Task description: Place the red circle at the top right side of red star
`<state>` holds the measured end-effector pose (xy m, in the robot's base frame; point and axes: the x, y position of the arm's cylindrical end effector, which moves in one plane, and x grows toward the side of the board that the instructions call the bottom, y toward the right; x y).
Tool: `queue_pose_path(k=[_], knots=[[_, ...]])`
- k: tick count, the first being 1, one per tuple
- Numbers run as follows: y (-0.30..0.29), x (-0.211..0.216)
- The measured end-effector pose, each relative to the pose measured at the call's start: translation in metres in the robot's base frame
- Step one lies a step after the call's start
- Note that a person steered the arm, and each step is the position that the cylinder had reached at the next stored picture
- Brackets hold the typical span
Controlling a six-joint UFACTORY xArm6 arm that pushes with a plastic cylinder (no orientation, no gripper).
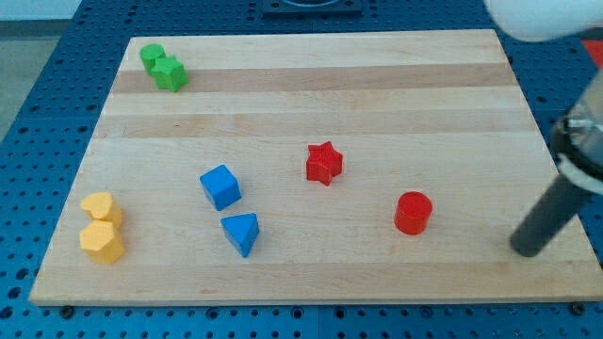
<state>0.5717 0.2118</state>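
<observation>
Two yellow blocks sit closest to the view's bottom, at the lower left of the wooden board (311, 282): a yellow hexagon-like block (102, 242) and, touching it just above, a yellow heart-like block (101, 208). To their right, near the lower middle of the frame, lies a blue triangle (241, 233), with a blue cube (220, 186) just above and slightly left of it, close but apart.

At the lower right of the frame my tip (526, 250) rests on the board near its right edge; the dark rod slants up and to the right out of the frame. No claw exists on this rod, so no open or closed state can be told. My tip stands apart from every block; the nearest one is the red circle (413, 212), which lies to its left and slightly higher in the frame.

That red circle sits in the lower right part of the board, below and to the right of the red star (323, 163), with clear wood between them. The star itself is near the board's middle.

Farthest away, at the upper left corner of the board, a green star-shaped block (171, 73) touches a second green block (152, 56) just above and left of it; the shape of that one is hard to make out.
</observation>
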Motion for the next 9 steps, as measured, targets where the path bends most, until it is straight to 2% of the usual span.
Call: queue_pose_path(k=[1, 3, 7, 8, 9], knots=[[-0.043, -0.007], [-0.089, -0.009], [-0.161, -0.195], [-0.143, -0.208], [-0.076, -0.187]])
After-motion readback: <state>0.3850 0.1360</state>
